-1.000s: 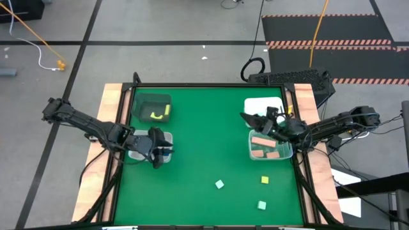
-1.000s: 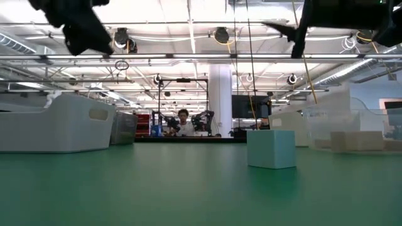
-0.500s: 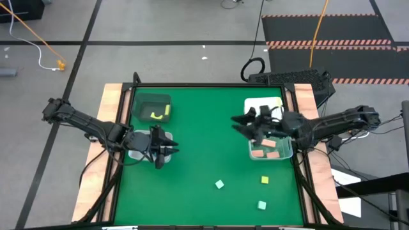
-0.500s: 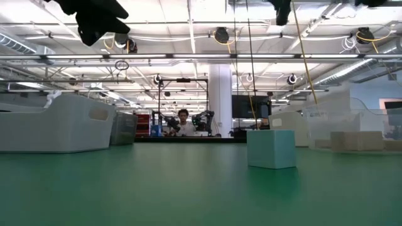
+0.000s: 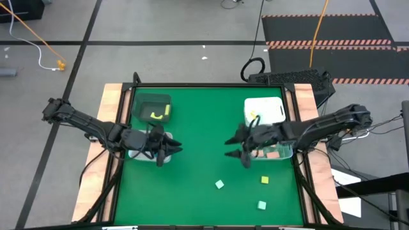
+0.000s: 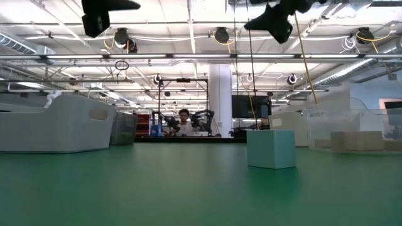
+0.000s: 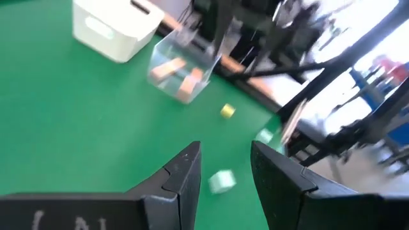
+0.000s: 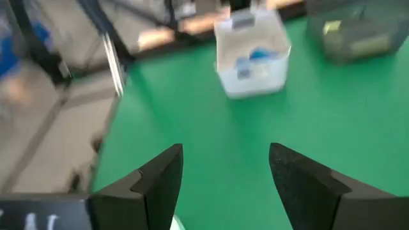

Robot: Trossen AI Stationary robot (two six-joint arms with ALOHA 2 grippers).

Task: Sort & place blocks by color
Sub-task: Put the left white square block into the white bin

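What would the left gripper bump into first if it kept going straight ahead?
Probably the right gripper: it faces the left gripper at about the same height. The gripper is up in the air, so the depth is hard to judge.

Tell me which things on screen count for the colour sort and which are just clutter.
For the job:
- loose mint block, yellow block, second mint block
- pink blocks in the clear bin
- dark bin, white bin
- left gripper and right gripper, both empty

Just lying about:
- orange cable on the floor
- black cable behind the table
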